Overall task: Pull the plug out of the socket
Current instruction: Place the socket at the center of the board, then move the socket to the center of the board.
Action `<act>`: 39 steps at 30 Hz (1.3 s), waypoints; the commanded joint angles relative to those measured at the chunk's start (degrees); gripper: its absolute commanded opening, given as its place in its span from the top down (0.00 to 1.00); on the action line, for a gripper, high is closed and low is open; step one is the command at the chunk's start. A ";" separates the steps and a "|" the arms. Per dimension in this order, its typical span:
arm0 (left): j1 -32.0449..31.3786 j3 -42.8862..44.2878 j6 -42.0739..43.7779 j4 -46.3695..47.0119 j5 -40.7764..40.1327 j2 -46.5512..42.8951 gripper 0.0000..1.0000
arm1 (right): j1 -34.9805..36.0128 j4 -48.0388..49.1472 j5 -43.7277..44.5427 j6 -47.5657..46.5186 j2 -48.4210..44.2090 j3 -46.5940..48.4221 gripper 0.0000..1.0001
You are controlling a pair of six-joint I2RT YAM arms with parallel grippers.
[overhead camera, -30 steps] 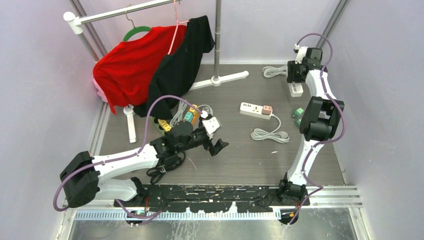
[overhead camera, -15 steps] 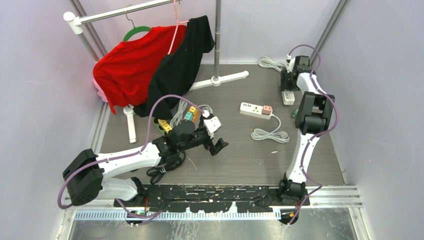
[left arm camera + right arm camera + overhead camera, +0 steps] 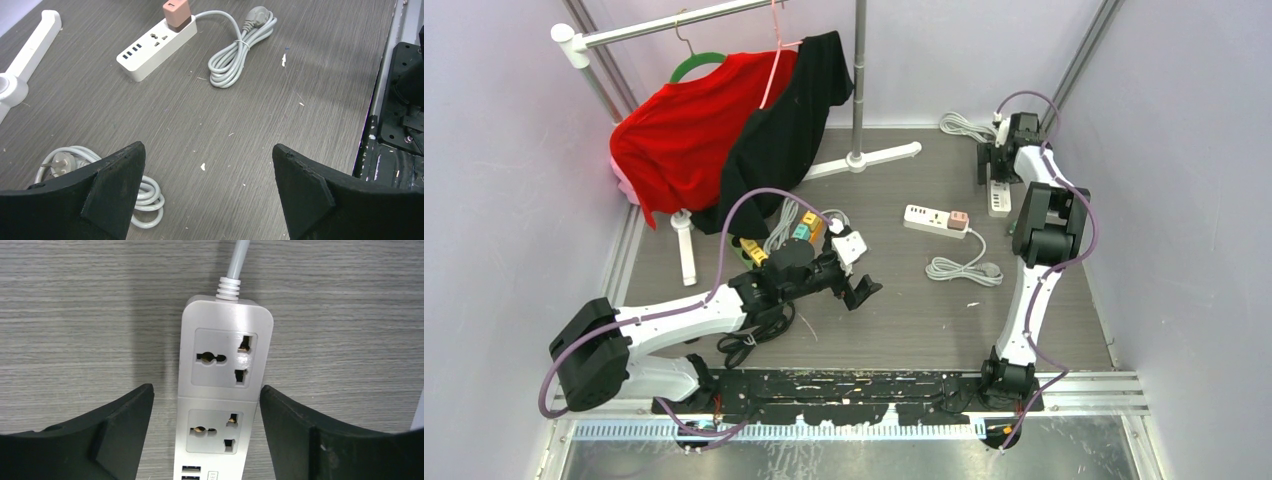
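Right gripper [image 3: 205, 400], fingers spread, has dropped astride the white power strip [image 3: 227, 355], its right finger seemingly touching it.

On the counter [image 3: 904, 320], a power strip [image 3: 929, 217] lies at the centre, with a plug [image 3: 958, 219] seated in its right end and its coiled cord [image 3: 962, 269] just in front. A second power strip [image 3: 999, 197] lies far right, between the spread fingers of the right hand [image 3: 996, 172], with a cord coil [image 3: 964, 126] behind it. The left hand [image 3: 861, 291] hangs left of centre, in front of a cluster of adapters [image 3: 804, 228], and a clothes rack [image 3: 858, 90] stands far left.
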 commanded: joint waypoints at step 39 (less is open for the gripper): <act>0.48 5.12 -3.72 0.81 2.35 -2.37 0.04 | 2.23 -41.81 -44.32 -44.92 -23.92 -0.76 0.04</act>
